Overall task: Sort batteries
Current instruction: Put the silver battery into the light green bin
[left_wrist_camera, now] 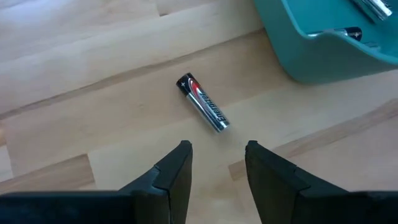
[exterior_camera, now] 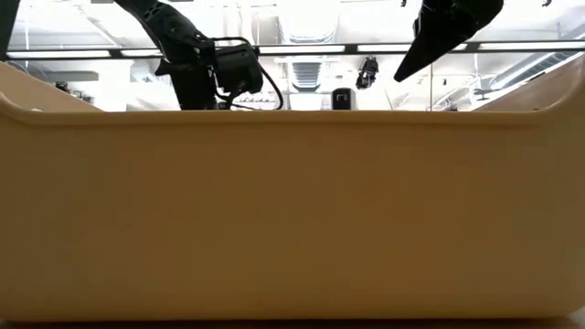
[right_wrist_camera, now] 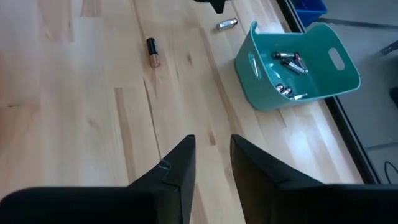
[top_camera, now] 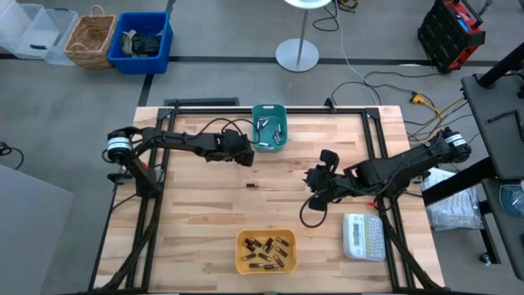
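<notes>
Left gripper sits low over the worktop just beside the teal bin, on the bin's left-front corner. Its fingers are parted with a narrow gap and hold nothing; in the left wrist view a silver-and-black battery lies flat on the wood just ahead of the tips, not touching them, with the teal bin's wall close beyond it. Right gripper is out over the middle-right of the worktop, well apart from both bins; fingers slightly apart, empty. A second loose cell, a dark battery with brownish band, lies on bare wood near the worktop centre, between the two grippers; it shows as a small dark mark in the high view. Teal bin at the far edge has several silvery cells in it. Yellow bin at the near edge holds a scatter of dark and brownish cells. White label maker sits at the near right, beside the yellow bin. The low view is mostly filled by the yellow bin's wall, with only the arms showing above it.
</notes>
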